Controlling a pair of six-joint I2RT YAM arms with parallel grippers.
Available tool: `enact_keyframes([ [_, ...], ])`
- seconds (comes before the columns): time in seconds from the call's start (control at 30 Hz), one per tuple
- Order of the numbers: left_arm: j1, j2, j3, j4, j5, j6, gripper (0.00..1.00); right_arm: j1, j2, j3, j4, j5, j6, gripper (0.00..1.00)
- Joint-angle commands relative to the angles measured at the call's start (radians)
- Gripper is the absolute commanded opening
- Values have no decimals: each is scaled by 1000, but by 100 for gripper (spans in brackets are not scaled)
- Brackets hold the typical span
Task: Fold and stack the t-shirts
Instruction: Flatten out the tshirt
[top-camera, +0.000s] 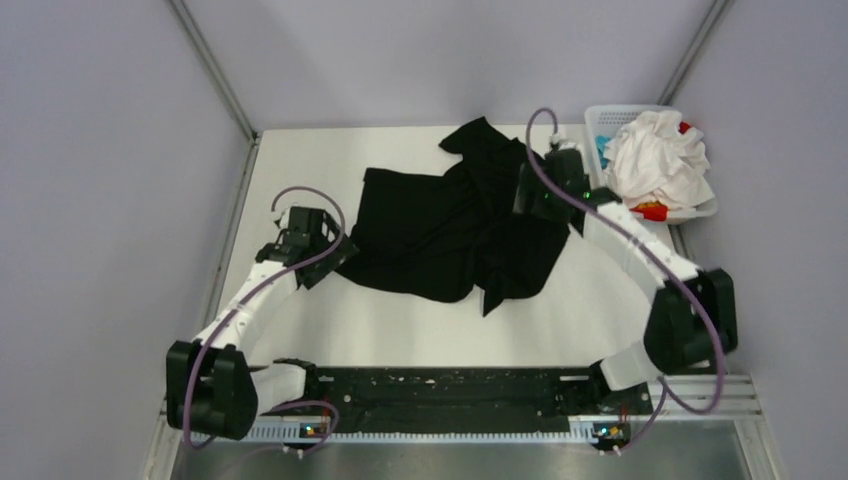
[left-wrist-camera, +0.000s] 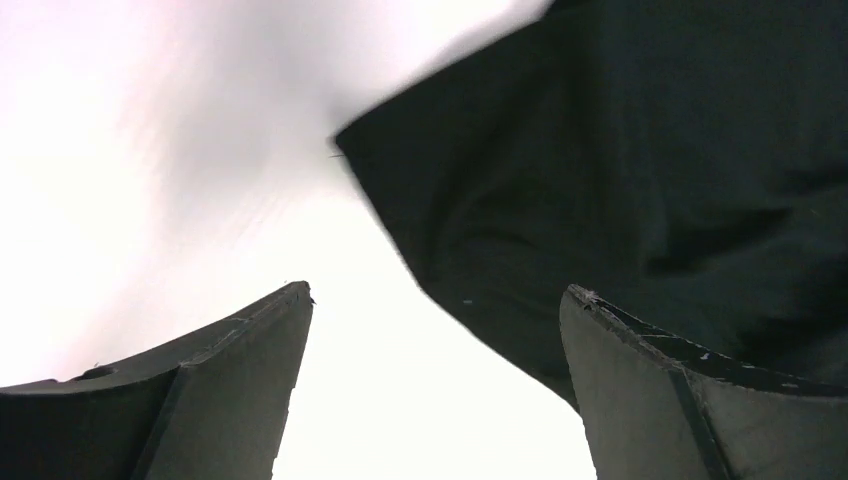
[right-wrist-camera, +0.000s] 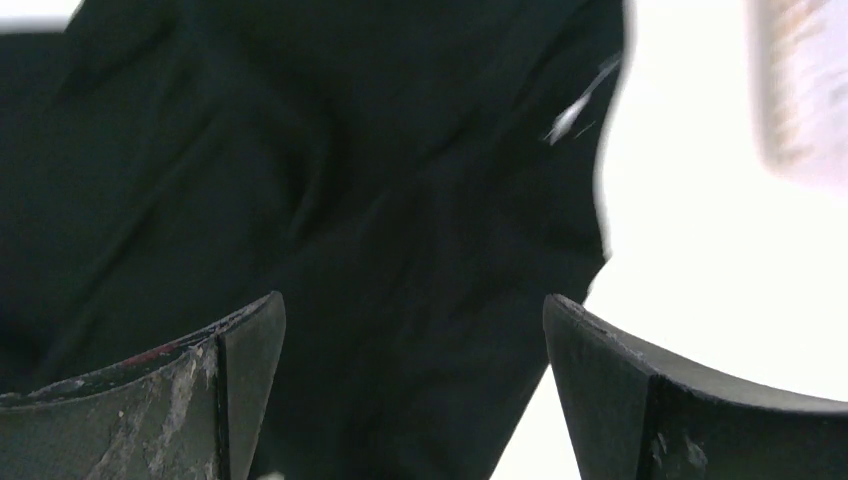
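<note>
i see the black t-shirt (top-camera: 450, 230) lying rumpled on the table (top-camera: 330, 340), from its middle toward the far edge, and the white t-shirts (top-camera: 655, 160) heaped in the basket (top-camera: 610, 118) at the far right corner. my left gripper (left-wrist-camera: 435, 288) stands wide at the black shirt's left corner. my right gripper (right-wrist-camera: 412, 297) stands wide over its right side, gripping nothing.
</note>
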Motion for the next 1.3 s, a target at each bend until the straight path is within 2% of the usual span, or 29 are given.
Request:
enact_keyframes([
  [0.0, 41, -88, -90, -67, -165, -47, 99, 268, -272, -274, 19, 11, 60, 99],
  [0.17, 94, -82, -132, -12, -131, -40, 99, 592, -406, -519, 28, 95, 344, 95],
  [0.3, 107, -29, -140, 65, -60, -32, 96, 779, -386, -584, 66, 194, 501, 95],
  [0.4, 119, 40, -145, 146, -3, -20, 93, 794, -333, -601, 85, 259, 555, 94],
  [0.5, 137, 137, -116, 171, 50, -4, 80, 793, -297, -611, 118, 329, 574, 92],
  [0.6, 140, 197, -113, 198, 54, -9, 68, 795, -276, -621, 159, 363, 576, 83],
  [0.73, 141, 262, -116, 242, 126, -12, 59, 794, -237, -632, 180, 336, 601, 68],
  [0.87, 141, 309, -118, 289, 223, -5, 46, 794, -212, -680, 223, 324, 646, 65],
  [0.93, 141, 309, -131, 310, 238, -6, 36, 794, -210, -698, 224, 327, 669, 58],
  [0.97, 141, 305, -135, 316, 240, -3, 30, 793, -214, -707, 224, 329, 676, 50],
  [1.0, 141, 301, -137, 322, 243, 4, 19, 795, -221, -712, 221, 331, 678, 42],
  [1.03, 140, 300, -134, 323, 239, 10, 5, 794, -233, -714, 214, 338, 679, 36],
  [1.07, 141, 297, -127, 316, 231, 13, 0, 794, -248, -715, 203, 351, 680, 29],
  [1.2, 141, 245, -106, 298, 205, 30, 0, 793, -345, -717, 141, 427, 659, 3],
  [1.27, 141, 184, -103, 288, 178, 32, 0, 792, -423, -703, 90, 486, 628, 0],
])
